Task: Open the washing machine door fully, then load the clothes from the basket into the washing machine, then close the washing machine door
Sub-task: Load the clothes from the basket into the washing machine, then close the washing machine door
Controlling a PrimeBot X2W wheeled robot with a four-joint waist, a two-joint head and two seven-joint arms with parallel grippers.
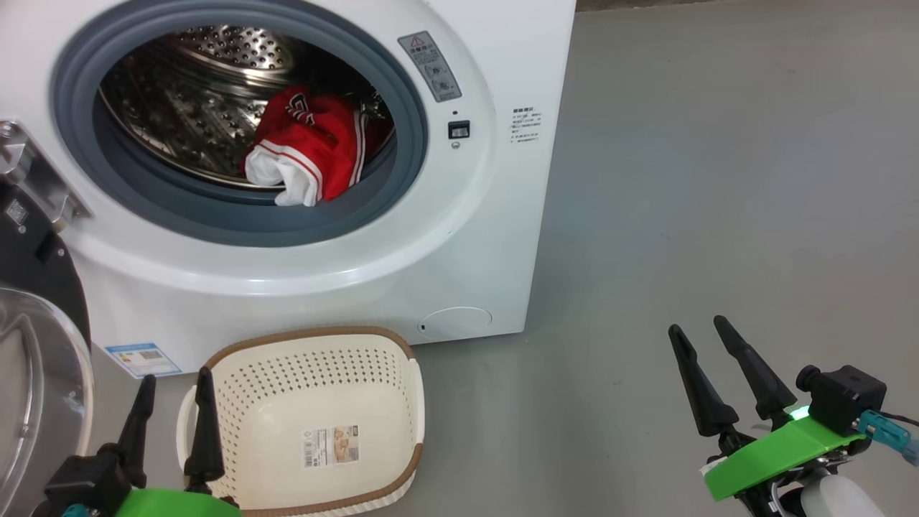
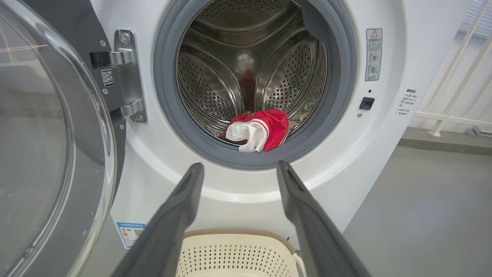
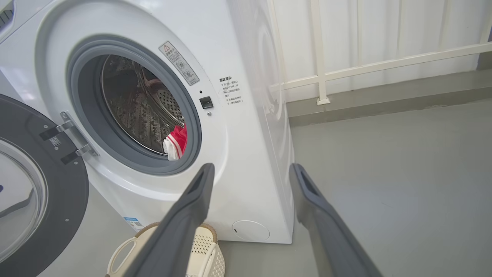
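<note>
While the washing machine door (image 1: pixel 43 388) stands swung wide on its metal hinge (image 1: pixel 32 179) at 9 o'clock of the head view, glass bowl and dark inner face turned out to the room, the washing machine (image 1: pixel 459 237) takes up the 10 to 12 o'clock part of that view. Clothes (image 1: pixel 309 147): a red bundle with white-and-black trim, lying inside the steel drum (image 1: pixel 179 108), low and forward, toward 4 o'clock of the round opening, with one white fold reaching the inner lip of the grey gasket (image 1: pixel 215 215). Basket (image 1: pixel 316 334): on the floor (image 1: pixel 718 179) at 6 o'clock, just before the machine's front, upright, its perforated walls and the sticker (image 1: pixel 330 445) on its bottom in full sight. Blue label (image 1: pixel 143 359) on the machine's lower front, between door and basket. Left tool (image 1: pixel 176 377): at 7 o'clock, released, fingers spread and grasping nothing, one finger crossing in front of the basket's left handle. In its wrist view the fingertips sit just under the gasket's 6 o'clock edge, basket rim below them. Right tool (image 1: pixel 698 327): at 4 o'clock, likewise released and empty, above the floor and well apart from basket and machine. Its wrist view looks past the machine's right front corner to a pale railing (image 3: pixel 346 73) at 1 o'clock.
</note>
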